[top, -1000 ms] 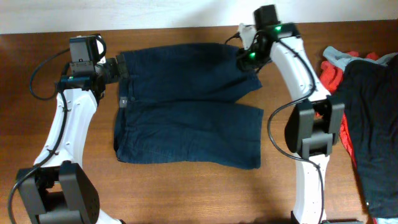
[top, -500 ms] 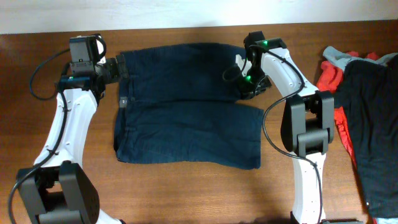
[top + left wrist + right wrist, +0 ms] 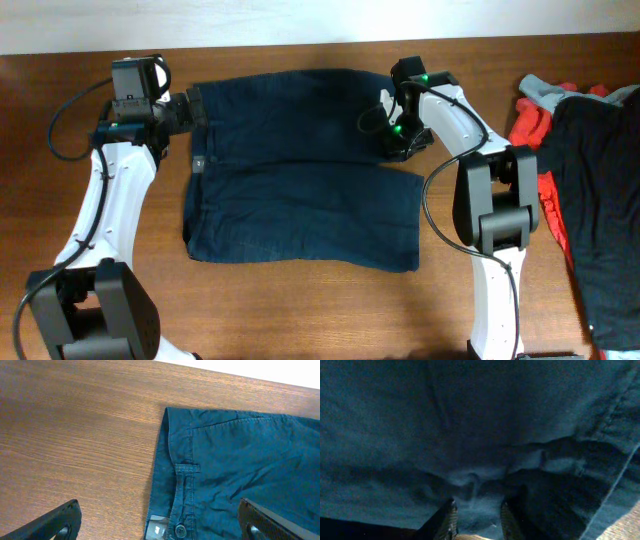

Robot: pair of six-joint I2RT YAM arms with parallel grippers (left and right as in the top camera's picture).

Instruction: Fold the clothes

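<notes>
Overhead: navy shorts (image 3: 300,180) lie flat on the wooden table (image 3: 300,310), between the two arms. Waistband is on the left, the two legs point right, and the far leg sits slightly higher than the near one.

Left gripper (image 3: 190,108) is at the top-left corner of the shorts, right by the waistband. Left wrist view: jaws spread fully, one finger (image 3: 62,520) over bare wood, the other over the cloth. Waistband edge, belt loop (image 3: 186,467) and button (image 3: 180,531) sit in the gap. Nothing is in its jaws, and the tips are well above the fabric.

Right gripper (image 3: 395,140) is down on the hem end of the far leg, near the right edge of the shorts. Right wrist view: jaws mostly closed with a narrow gap, both fingertips (image 3: 446,519) pressed into the dark cloth (image 3: 470,420). The fabric puckers into small creases just ahead of the tips, and a ridge runs into the gap. I can't tell whether that's a real pinch or just tips pressing on top. A sliver of wood shows at the bottom edge and at the lower right corner.

Far right of the table, well apart from the shorts: a pile with a black garment (image 3: 600,200) on top, red cloth (image 3: 545,190) under it and a grey piece (image 3: 545,90) at the back.
</notes>
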